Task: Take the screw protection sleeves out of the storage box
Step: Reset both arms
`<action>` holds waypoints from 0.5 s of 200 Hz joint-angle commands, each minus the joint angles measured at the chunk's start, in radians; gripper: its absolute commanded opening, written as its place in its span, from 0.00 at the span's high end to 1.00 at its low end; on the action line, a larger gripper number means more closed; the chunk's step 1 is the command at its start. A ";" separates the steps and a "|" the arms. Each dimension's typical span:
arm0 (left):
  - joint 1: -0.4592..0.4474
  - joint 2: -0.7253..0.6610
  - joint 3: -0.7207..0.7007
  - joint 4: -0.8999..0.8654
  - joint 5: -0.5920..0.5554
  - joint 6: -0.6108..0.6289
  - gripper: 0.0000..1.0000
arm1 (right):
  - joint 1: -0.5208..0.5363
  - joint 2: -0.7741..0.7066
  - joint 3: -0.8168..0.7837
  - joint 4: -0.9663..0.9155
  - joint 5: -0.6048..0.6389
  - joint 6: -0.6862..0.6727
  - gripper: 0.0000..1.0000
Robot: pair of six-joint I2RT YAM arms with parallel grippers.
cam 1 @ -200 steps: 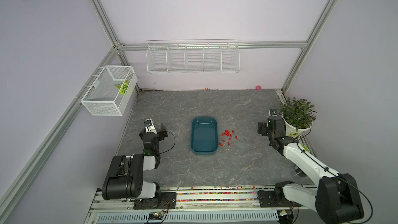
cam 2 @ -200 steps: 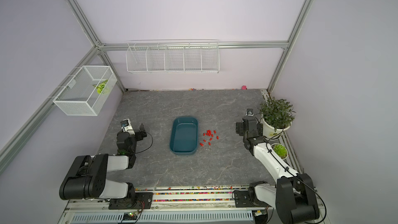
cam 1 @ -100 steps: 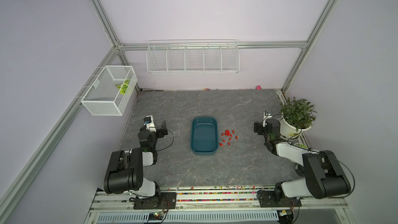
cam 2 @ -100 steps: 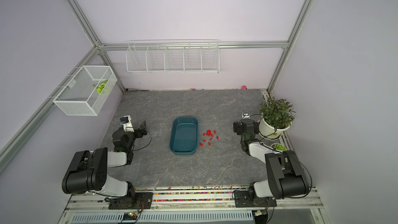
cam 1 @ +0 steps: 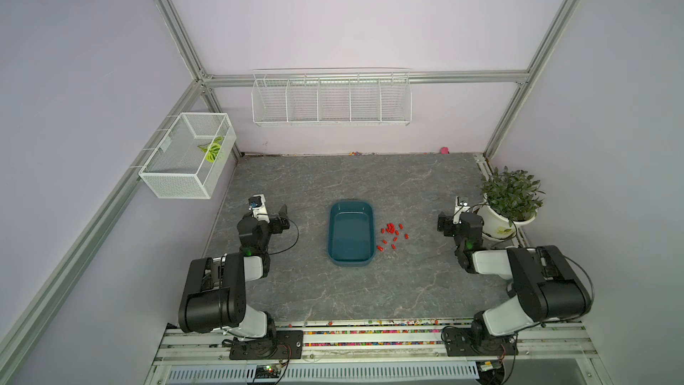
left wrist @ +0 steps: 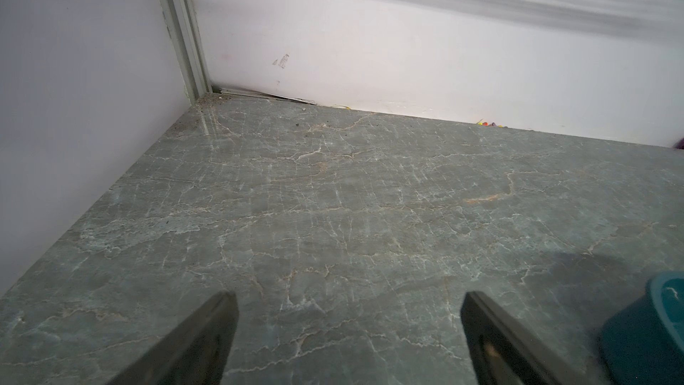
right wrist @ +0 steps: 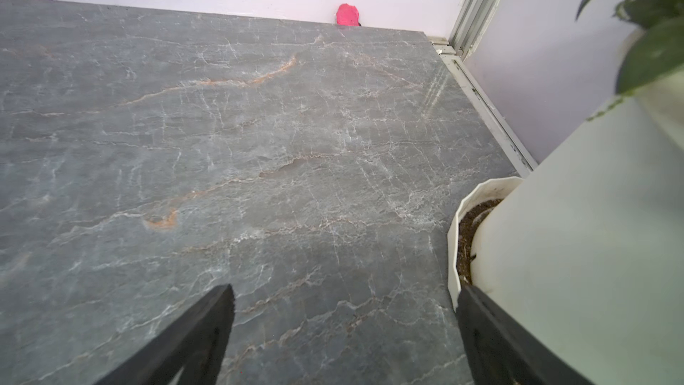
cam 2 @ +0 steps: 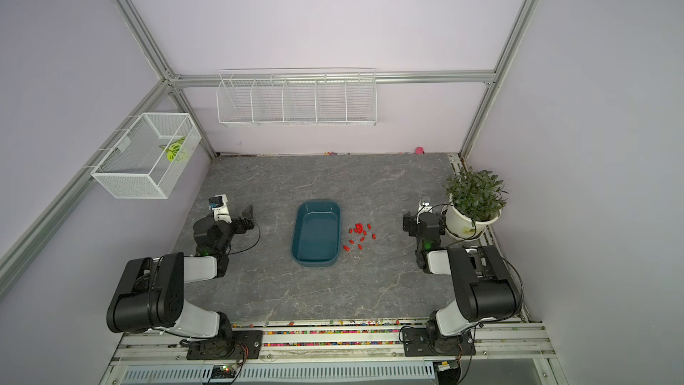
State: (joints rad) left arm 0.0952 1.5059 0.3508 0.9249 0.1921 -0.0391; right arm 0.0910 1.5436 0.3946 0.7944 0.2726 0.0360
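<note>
Both my arms have folded back; left gripper (left wrist: 348, 298) and right gripper (right wrist: 344, 290) gape empty. Sleeves (cam 1: 392, 235) lie mid-frame, right of the empty box (cam 1: 349, 238). Risk: right gripper bumping the plant pot (right wrist: 573, 253) just beside it.

The grey marbled tabletop (cam 1: 333, 187) bears the storage box (cam 1: 349, 235), screw protection sleeves (cam 1: 392, 233) just beside it, and a potted plant (cam 1: 508, 194).

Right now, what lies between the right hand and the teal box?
Only the red caps, scattered on the table beside the box; from them to the right hand the table is bare. Both top views show it.
</note>
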 commanded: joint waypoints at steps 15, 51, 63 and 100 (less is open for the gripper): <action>-0.023 0.006 0.018 -0.030 -0.029 0.023 0.00 | -0.004 -0.014 0.003 0.032 -0.009 -0.002 0.02; -0.020 0.007 0.020 -0.031 -0.028 0.021 0.00 | -0.004 -0.015 0.004 0.032 -0.009 -0.002 0.01; -0.020 0.006 0.020 -0.031 -0.027 0.022 0.00 | -0.005 -0.015 0.004 0.032 -0.009 -0.001 0.01; -0.020 0.008 0.025 -0.041 -0.028 0.024 0.00 | -0.005 -0.015 0.004 0.032 -0.009 -0.002 0.01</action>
State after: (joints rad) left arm 0.0772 1.5059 0.3508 0.8993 0.1730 -0.0311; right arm 0.0910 1.5436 0.3946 0.8001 0.2676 0.0360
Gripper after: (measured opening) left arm 0.998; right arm 0.986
